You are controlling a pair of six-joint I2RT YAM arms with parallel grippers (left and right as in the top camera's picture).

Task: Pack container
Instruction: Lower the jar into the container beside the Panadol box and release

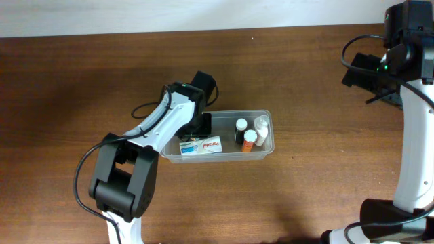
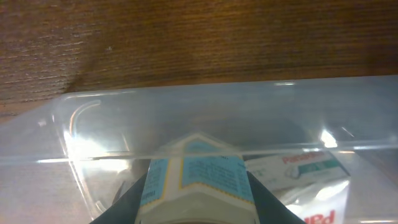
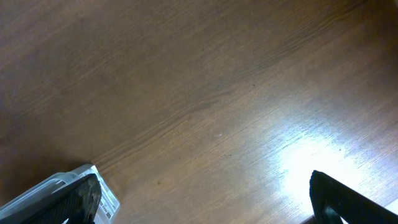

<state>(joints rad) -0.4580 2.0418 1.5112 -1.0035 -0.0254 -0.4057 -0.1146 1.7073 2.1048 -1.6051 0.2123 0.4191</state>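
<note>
The clear plastic container (image 1: 224, 113) lies at the table's middle. It holds a white box with red lettering (image 1: 201, 146) and three small bottles: black, white (image 1: 261, 128) and orange (image 1: 249, 141). My left gripper (image 1: 201, 125) reaches down into the container's left end and is shut on a small white-and-blue box (image 2: 196, 171). In the left wrist view the container's clear wall (image 2: 217, 112) lies just ahead and the lettered box (image 2: 298, 167) is at right. My right gripper (image 3: 208, 202) is open and empty above bare table at the far right.
The wooden table (image 1: 68, 88) surrounds the container. The left arm's base (image 1: 122, 186) stands at the front left. The right arm (image 1: 413, 135) runs along the right edge.
</note>
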